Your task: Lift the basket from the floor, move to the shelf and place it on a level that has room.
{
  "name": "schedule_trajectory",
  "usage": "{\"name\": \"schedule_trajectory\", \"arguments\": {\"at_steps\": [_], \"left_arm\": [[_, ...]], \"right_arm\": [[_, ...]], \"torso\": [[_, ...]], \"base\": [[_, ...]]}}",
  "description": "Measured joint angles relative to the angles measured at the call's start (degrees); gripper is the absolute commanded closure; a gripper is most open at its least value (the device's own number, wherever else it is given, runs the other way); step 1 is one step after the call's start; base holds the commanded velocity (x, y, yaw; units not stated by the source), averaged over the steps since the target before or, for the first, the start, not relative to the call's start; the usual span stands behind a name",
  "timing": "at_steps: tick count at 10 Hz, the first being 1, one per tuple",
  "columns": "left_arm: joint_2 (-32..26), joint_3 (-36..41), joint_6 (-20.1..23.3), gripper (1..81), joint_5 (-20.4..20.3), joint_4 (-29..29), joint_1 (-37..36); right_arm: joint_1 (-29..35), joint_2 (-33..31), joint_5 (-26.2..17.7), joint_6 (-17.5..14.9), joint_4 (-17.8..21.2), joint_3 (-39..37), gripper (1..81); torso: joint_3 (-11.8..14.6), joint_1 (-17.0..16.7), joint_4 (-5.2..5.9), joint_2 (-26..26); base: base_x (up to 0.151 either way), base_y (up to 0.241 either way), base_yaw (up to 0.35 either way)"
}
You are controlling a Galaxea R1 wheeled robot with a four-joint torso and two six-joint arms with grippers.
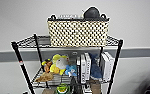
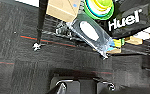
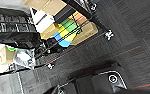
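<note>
Toys (image 1: 56,65) and books (image 1: 84,66) fill the lower tier, so the basket (image 1: 78,32) sits up on the top level (image 1: 28,41) of the shelf (image 1: 20,62), where there was room. Both wrists look down at the floor (image 2: 16,72); I cannot tell if the grippers are apart.

head: faces shelf (image 1: 66,65) near | wrists: down at floor (image 2: 16,75), shelf base

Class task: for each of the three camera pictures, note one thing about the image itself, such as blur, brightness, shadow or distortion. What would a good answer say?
Head view: soft blur, the basket weave smeared into dots, the pale wall bright and even, the shelf posts splaying outward from wide-angle distortion. Left wrist view: dim floor, glare on a plastic packet. Right wrist view: tilted, dark, with colours on a box blurred.
</note>
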Motion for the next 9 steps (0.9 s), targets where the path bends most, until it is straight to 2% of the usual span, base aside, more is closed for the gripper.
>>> {"name": "schedule_trajectory", "arguments": {"at_steps": [2,5,9], "left_arm": [[4.9,0.0,1.1,1.0,-3.3,0.1,5.5],[8.9,-1.6,1.9,1.0,-7.1,1.3,12.0],[15.1,-10.2,3.4,1.0,-10.3,2.3,17.1]], "right_arm": [[-4.7,3.0,3.0,-0.2,-1.5,-1.0,1.0],[-10.0,5.4,6.9,-1.3,-2.7,-2.4,1.0],[-14.9,9.5,10.3,-3.0,-3.4,-7.9,1.0]], "torso": [[0.0,0.0,0.0,0.0],[0.0,0.0,0.0,0.0],[0.0,0.0,0.0,0.0]], "base": [[0.0,0.0,0.0],[0.0,0.0,0.0],[0.0,0.0,0.0]]}}
